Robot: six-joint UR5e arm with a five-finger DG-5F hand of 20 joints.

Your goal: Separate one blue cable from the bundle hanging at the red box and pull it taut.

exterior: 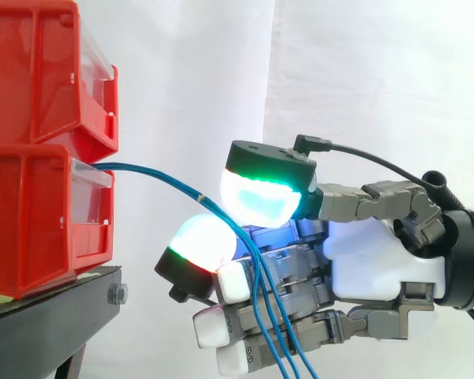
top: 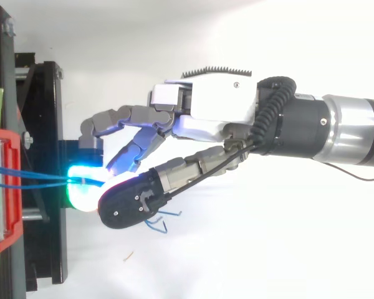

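Several thin blue cables (exterior: 158,175) leave the front of the lower red bin (exterior: 31,213) as a bundle. They run right and slightly down, then drop across the hand's lower fingers and splay apart. The hand (exterior: 371,253) comes in from the right at bin height. Its thumb pad (exterior: 257,197) glows green and cyan above the bundle, and a curled finger's pad (exterior: 201,241) glows below it. Both pads close on the cables between them. In the top view the cables (top: 37,179) stretch from the bin (top: 3,187) into the glow under the thumb (top: 131,202), and their loose ends (top: 159,221) lie beyond it.
A second red bin (exterior: 31,71) is stacked on the lower one. Both rest on a black stand (exterior: 55,304) at the left, before a white curtain. Open space lies between the bins' fronts and the hand.
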